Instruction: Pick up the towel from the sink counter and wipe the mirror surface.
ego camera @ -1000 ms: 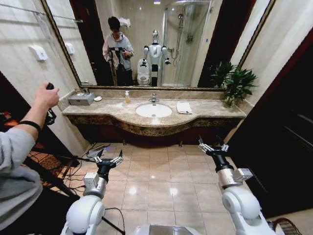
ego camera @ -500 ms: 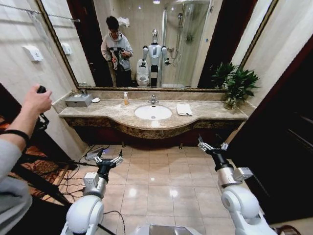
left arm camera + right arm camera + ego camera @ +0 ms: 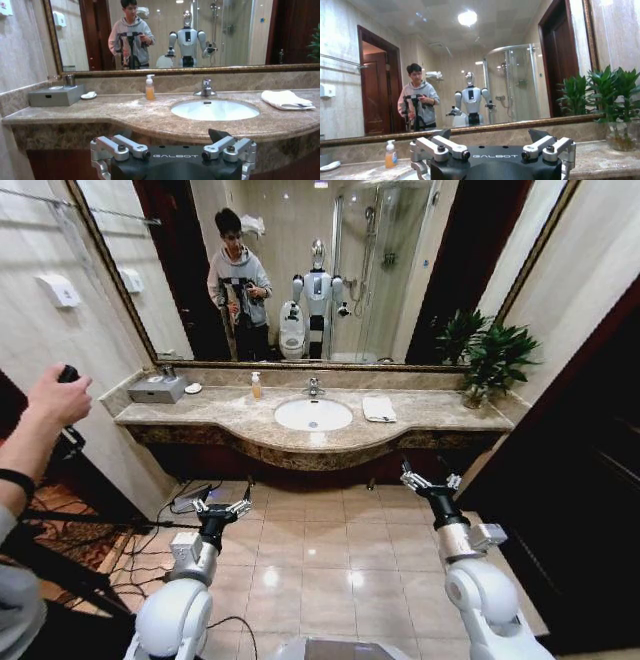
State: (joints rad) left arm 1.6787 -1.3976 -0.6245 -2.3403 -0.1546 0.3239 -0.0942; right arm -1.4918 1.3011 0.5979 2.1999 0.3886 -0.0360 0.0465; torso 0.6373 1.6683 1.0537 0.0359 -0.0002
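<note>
The white towel (image 3: 378,408) lies folded on the sink counter (image 3: 225,415), to the right of the oval basin (image 3: 313,415). Above the counter, the big framed mirror (image 3: 400,270) reflects the robot and a person. Both arms are held above counter height, well short of the counter. My left gripper (image 3: 222,507) is open and holds nothing. My right gripper (image 3: 430,479) is open too. In the left wrist view the towel (image 3: 286,99) rests beyond the open left gripper (image 3: 171,134). The right wrist view has the open right gripper (image 3: 490,134) facing the mirror (image 3: 495,75).
On the counter stand a soap bottle (image 3: 256,385), a grey box (image 3: 157,389) at the left end and a potted plant (image 3: 490,355) at the right end. A chrome tap (image 3: 313,387) sits behind the basin. A person's hand (image 3: 55,395) holds a device at the left. Cables lie on the floor (image 3: 185,500).
The whole view has shifted as the camera moved: the counter and mirror sit a little lower and look wider. Both arms keep the same pose. The towel has not moved.
</note>
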